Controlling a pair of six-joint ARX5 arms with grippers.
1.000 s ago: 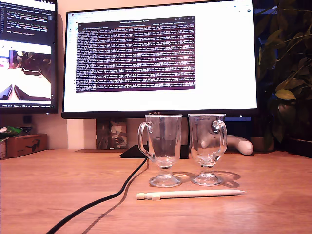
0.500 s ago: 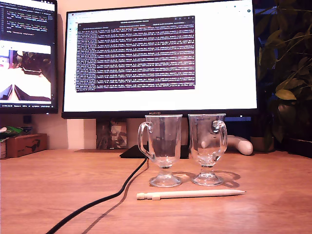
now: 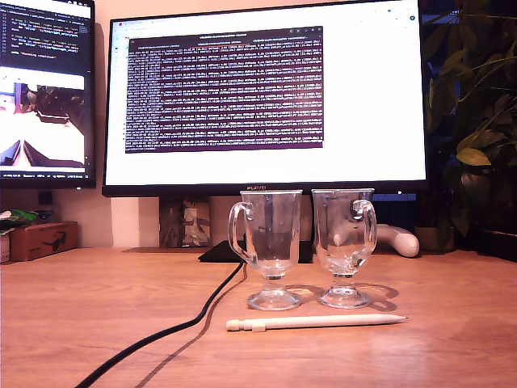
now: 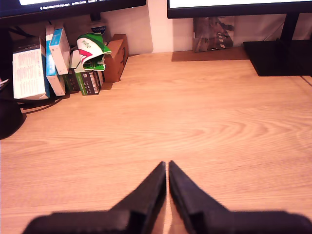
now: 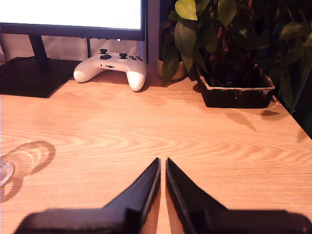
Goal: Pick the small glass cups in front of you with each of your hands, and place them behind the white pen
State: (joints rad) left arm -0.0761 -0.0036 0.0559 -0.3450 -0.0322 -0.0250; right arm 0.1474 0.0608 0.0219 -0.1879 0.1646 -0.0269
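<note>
Both glass cups [image 3: 271, 249] [image 3: 346, 246] already stand just behind the white pen [image 3: 315, 322], which lies left-to-right on the counter [image 3: 81, 307]. My first claw [image 4: 167, 165] and second claw [image 5: 162, 163] are both together, empty; second is nearer.

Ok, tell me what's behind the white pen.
Two glass cups stand upright just behind the white pen, handles turned outward, with the monitor farther back. The cups partly hide the monitor's stand.
</note>
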